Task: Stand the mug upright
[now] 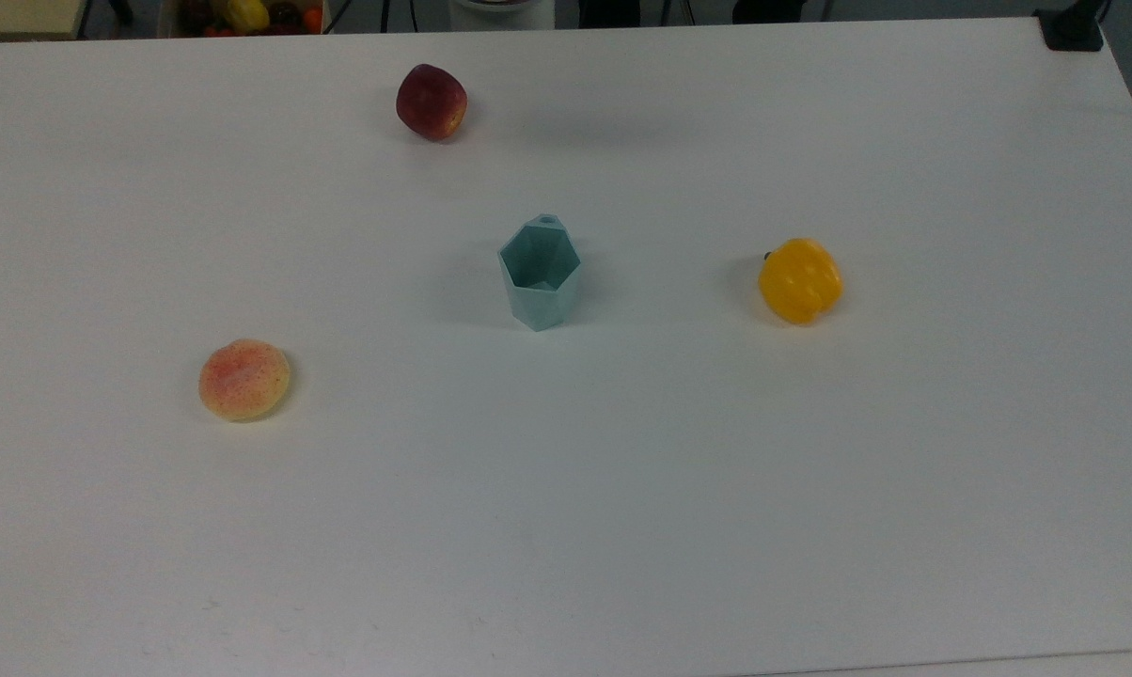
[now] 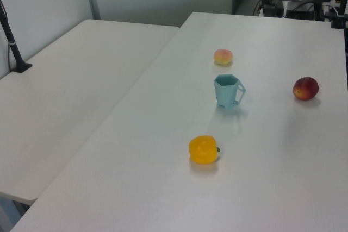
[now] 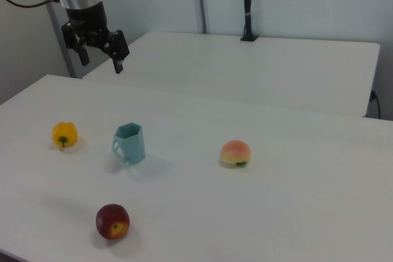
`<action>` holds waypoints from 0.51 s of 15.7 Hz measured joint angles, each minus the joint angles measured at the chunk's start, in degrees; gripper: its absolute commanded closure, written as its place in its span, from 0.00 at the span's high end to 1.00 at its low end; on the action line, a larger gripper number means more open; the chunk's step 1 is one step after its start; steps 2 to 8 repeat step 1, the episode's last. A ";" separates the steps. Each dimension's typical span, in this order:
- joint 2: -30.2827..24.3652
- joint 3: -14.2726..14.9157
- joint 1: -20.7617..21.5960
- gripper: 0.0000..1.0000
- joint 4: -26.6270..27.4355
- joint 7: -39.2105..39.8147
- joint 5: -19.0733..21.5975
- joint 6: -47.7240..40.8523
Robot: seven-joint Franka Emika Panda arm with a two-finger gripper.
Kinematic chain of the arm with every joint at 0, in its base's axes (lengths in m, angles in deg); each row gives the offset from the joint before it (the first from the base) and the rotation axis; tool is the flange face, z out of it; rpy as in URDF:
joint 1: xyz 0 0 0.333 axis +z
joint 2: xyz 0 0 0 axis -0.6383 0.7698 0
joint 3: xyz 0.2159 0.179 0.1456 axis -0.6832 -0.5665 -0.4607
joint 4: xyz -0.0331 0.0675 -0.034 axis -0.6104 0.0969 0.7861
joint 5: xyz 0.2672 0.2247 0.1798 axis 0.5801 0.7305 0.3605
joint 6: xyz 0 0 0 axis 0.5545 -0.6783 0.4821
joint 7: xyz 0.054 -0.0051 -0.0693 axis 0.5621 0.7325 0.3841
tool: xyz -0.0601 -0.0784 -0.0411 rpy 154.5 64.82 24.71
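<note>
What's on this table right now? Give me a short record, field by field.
table: white
mug: pale teal, standing upright near the middle, mouth up
yellow pepper, on the top view's right of the mug
peach, on the top view's left
red apple, toward the far edge in the top view
gripper, open, raised above the table, holding nothing
</note>
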 measured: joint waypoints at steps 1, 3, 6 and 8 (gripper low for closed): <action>0.06 0.00 0.10 1.00 0.00 0.00 0.00 0.04; 0.06 0.00 0.10 1.00 0.00 0.00 0.00 0.04; 0.06 0.00 0.10 1.00 0.00 0.00 0.00 0.04; 0.06 0.00 0.10 1.00 0.00 0.00 0.00 0.04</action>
